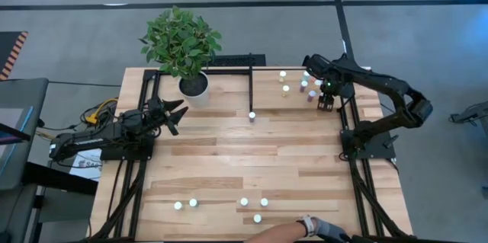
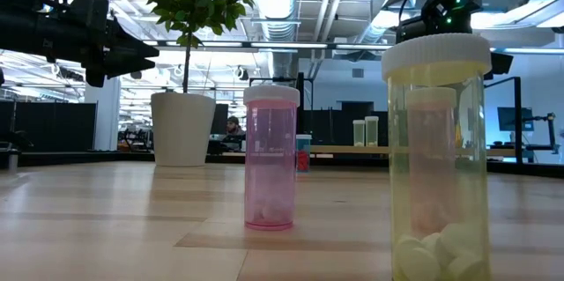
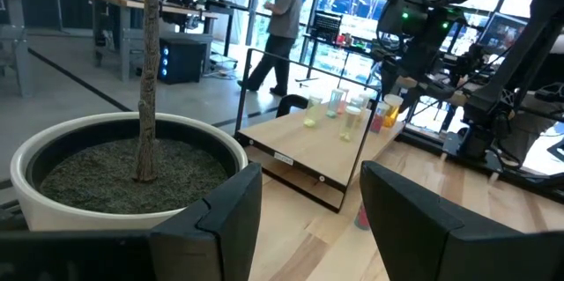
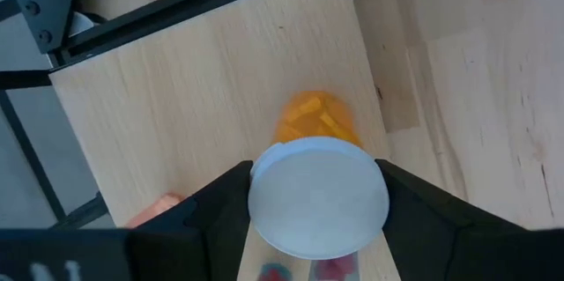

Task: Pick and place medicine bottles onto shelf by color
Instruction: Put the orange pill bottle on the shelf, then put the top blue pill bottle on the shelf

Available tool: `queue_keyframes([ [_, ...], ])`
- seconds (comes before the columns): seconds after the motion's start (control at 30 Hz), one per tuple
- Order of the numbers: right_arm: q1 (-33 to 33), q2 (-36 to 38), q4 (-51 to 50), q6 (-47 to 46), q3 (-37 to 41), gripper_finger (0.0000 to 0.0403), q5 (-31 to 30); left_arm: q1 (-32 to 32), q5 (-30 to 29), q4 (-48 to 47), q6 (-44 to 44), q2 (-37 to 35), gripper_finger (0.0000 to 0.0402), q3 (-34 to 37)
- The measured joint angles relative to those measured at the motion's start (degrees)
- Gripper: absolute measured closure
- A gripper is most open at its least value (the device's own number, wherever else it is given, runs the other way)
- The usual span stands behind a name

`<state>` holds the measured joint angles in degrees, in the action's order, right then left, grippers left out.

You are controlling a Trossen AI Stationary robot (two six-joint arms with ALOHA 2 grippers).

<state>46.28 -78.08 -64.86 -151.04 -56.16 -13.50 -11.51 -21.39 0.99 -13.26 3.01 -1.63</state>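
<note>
Your right claw (image 4: pixel 317 197) hangs over the shelf (image 1: pixel 267 83) at the far right corner of the bench (image 1: pixel 229 151). Its fingers stand on either side of an orange medicine bottle (image 4: pixel 319 184) with a white cap. The bottle stands upright on the shelf board; you cannot tell from the wrist view whether the fingers press it or have let go.

Several other bottles stand around it on the shelf, among them a greenish one (image 1: pixel 286 89) and a purple one (image 1: pixel 311 95). One bottle (image 1: pixel 252 116) stands alone near the middle of the bench, just in front of the shelf.

Five more bottles wait along the near edge, two of them (image 1: pixel 193 203) to the left. In the low view a pink bottle (image 2: pixel 270 158) and a yellowish one (image 2: pixel 438 158) stand closest to the camera.

Your left claw (image 1: pixel 171 113) waits beside the potted plant (image 1: pixel 183 49), fingers parted and empty. A person's hand (image 1: pixel 313 226) reaches in at the near edge.
</note>
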Motion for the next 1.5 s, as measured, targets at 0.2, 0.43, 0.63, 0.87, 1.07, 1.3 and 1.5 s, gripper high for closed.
queue_keyframes([
  [0.2, 0.01, 0.00, -0.30, 1.45, 0.00, 0.0160, 0.11, 0.00, 0.00, 0.00, 0.00, 0.00, 0.0220, -0.02],
  [0.43, 0.01, -0.02, -0.50, 2.48, 0.00, 0.0160, 0.11, 0.01, 0.00, 0.00, 0.00, 0.00, 0.0220, -0.02],
  [0.63, 0.01, -0.02, -0.63, 3.18, 0.00, 0.0160, 0.67, 0.00, 0.00, 0.00, 0.00, 0.00, 0.0220, -0.02],
  [0.87, 0.01, -0.02, -0.96, 3.21, 0.00, 0.0141, 1.16, 0.00, 0.00, 0.00, 0.00, 0.00, 0.0220, -0.02],
  [1.07, 0.01, -0.02, -0.79, 4.52, 0.00, 0.0100, 1.18, 0.00, 0.00, 0.00, 0.00, 0.00, 0.0220, 0.00],
  [1.3, 0.01, 0.07, -0.86, 5.56, -0.29, 0.0049, 1.21, 0.00, 0.00, 0.00, 0.02, 0.00, 0.0220, -0.02],
  [1.5, 0.38, 0.11, -3.85, 8.01, -5.25, 0.0025, 1.19, 0.00, 0.00, 0.00, 0.00, 0.00, 0.0220, -0.02],
])
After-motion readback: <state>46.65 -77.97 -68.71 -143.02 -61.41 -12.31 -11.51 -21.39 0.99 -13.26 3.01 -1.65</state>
